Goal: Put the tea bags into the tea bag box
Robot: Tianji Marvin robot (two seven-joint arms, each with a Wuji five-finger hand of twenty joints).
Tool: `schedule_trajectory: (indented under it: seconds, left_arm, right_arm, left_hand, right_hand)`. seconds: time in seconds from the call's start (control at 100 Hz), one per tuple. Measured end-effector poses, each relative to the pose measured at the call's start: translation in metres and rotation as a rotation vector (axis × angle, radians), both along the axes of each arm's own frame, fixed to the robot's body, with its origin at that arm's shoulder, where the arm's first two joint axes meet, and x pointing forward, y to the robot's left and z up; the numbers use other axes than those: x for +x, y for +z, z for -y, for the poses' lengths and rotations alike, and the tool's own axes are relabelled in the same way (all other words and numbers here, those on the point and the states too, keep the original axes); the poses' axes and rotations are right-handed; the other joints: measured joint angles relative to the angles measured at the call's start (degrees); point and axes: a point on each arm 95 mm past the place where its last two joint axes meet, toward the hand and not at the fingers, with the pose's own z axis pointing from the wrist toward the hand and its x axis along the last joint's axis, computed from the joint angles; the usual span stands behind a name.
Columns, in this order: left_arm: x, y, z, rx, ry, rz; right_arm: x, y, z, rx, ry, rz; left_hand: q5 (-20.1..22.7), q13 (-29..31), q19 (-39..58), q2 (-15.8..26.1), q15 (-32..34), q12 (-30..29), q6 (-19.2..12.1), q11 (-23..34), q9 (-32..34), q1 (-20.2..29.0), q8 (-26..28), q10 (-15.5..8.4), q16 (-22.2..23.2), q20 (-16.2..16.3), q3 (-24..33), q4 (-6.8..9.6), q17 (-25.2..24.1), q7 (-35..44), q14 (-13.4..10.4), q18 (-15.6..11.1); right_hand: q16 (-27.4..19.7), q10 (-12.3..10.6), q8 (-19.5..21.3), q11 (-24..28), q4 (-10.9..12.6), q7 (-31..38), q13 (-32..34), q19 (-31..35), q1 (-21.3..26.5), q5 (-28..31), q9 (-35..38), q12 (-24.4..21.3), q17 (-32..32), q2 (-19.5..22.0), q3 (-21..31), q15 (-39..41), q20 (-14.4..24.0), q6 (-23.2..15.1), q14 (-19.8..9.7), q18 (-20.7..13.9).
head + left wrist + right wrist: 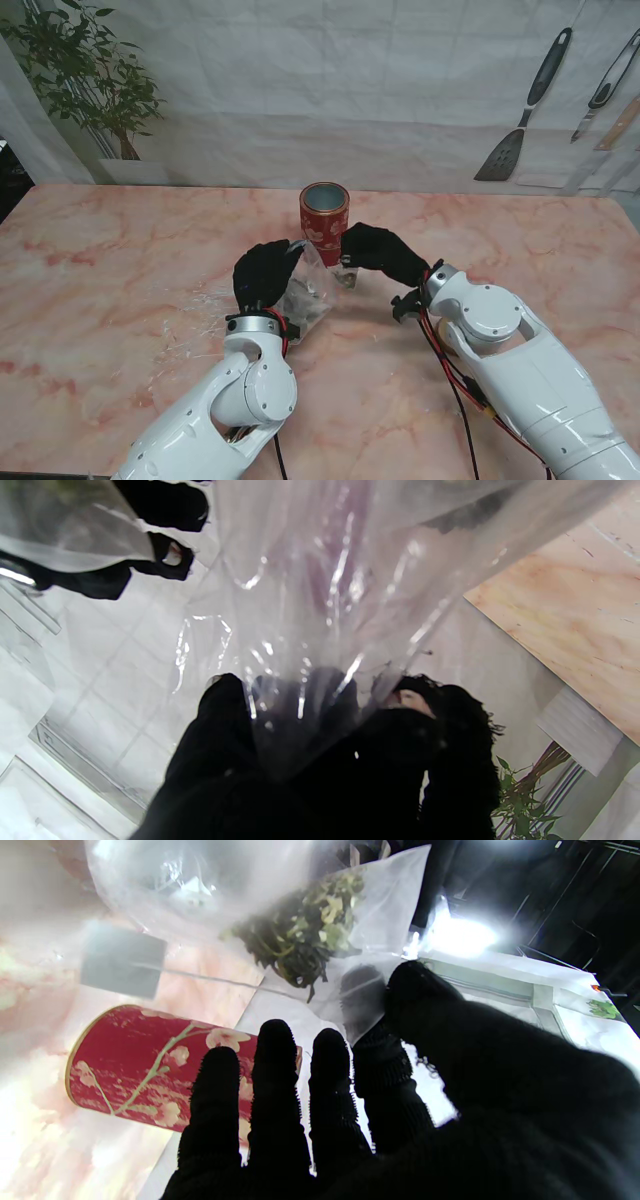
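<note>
So the red tea bag box (324, 222) is a round tin with a blossom print, standing upright on the pink marble table (100, 300) near the middle, long axis vertical, open mouth facing straight up. Both hands sit just on the near side of it, nearer to me.

The left hand (264, 279) in its black glove has its fingers closed on the top of a clear plastic bag (308, 290). In the left wrist view you can see the film bunched between the fingertips (225, 700) and stretching away from the hand. In the stand's view the bag hangs down toward the table with dark loose stuff in its lower part.

The right hand (378, 250) reaches in from the right, fingertips right beside the tin. In the right wrist view the thumb and index finger pinch 1 corner of a tea bag (320, 930), a white mesh pouch with dark green leaf inside. The other 3 fingers (275, 1080) are stretched out and not touching anything. The pouch points away from the palm toward the plastic bag, and a thin string runs off it to a grey square tag (122, 965). I can't tell whether the pouch is fully out of the plastic bag or still partly in its mouth.

A potted plant (85, 80) sits at the far left corner, and a spatula (525, 105) hangs on the back wall at the right.
</note>
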Motion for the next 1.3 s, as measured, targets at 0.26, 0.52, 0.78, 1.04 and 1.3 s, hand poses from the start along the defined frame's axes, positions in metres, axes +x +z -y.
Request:
schedule_trajectory:
  seconds: [0.26, 0.52, 0.78, 1.04, 1.3]
  left_arm:
    - [0.002, 0.0, -0.01, 0.01, 0.019, -0.011]
    - [0.002, -0.001, -0.016, 0.012, 0.031, -0.022]
    - [0.0, -0.002, -0.023, 0.009, 0.05, -0.031]
    - [-0.003, -0.003, -0.026, 0.024, 0.061, -0.041]
    - [-0.003, -0.004, -0.026, 0.03, 0.062, -0.051]
  right_arm:
    - [0.003, 0.02, 0.01, -0.02, -0.093, 0.02]
    - [0.011, 0.033, 0.012, -0.026, -0.161, 0.033]
    - [0.024, 0.045, 0.011, 0.005, -0.226, 0.038]
    - [0.043, 0.052, 0.007, 0.04, -0.282, 0.03]
    - [0.058, 0.062, 0.0, 0.045, -0.321, 0.032]
  left_hand:
    - [0.0, 0.0, 0.0, 0.0, 0.0, 0.0, 0.0, 0.0, 0.0, 0.0, 0.0, 0.0, 0.0, 0.0, -0.1, -0.01, 0.0, 0.0, 0.0, 0.0]
    - [0.0, 0.0, 0.0, 0.0, 0.0, 0.0, 0.0, -0.1, 0.0, 0.0, 0.0, 0.0, 0.0, 0.0, -0.1, -0.01, 0.0, 0.0, 0.0, 0.0]
    - [0.0, 0.0, 0.0, 0.0, 0.0, 0.0, 0.0, -0.1, 0.0, 0.0, 0.0, 0.0, 0.0, 0.0, -0.1, -0.01, 0.0, 0.0, 0.0, 0.0]
    - [0.0, 0.0, 0.0, 0.0, 0.0, 0.0, 0.0, -0.1, 0.0, 0.0, 0.0, 0.0, 0.0, 0.0, -0.1, -0.01, 0.0, 0.0, 0.0, 0.0]
    - [0.0, 0.0, 0.0, 0.0, 0.0, 0.0, 0.0, -0.1, 0.0, 0.0, 0.0, 0.0, 0.0, 0.0, -0.1, -0.01, 0.0, 0.0, 0.0, 0.0]
  right_hand:
    - [0.0, 0.0, 0.0, 0.0, 0.0, -0.3, 0.0, 0.0, 0.0, 0.0, 0.0, 0.0, 0.0, 0.0, 0.0, 0.0, 0.0, 0.0, 0.0, 0.0]
    - [0.0, 0.0, 0.0, 0.0, 0.0, -0.4, 0.0, 0.0, 0.0, 0.0, 0.1, 0.0, 0.1, 0.0, -0.7, 0.0, 0.1, 0.0, 0.0, 0.0]
    - [0.0, 0.0, 0.1, 0.0, 0.0, -0.5, 0.0, 0.0, 0.0, 0.0, 0.2, 0.0, 0.2, 0.0, -0.7, 0.0, 0.6, 0.0, 0.0, -0.1]
    - [0.0, 0.0, 0.1, 0.0, 0.0, -0.5, 0.0, 0.0, 0.0, 0.0, 0.2, 0.0, 0.2, 0.0, -0.7, 0.0, 0.7, 0.0, 0.0, -0.6]
    - [0.2, 0.0, 0.1, 0.0, 0.0, -0.5, 0.0, 0.0, 0.0, 0.0, 0.2, 0.0, 0.4, 0.0, -0.7, 0.2, 0.7, 0.0, 0.0, -0.6]
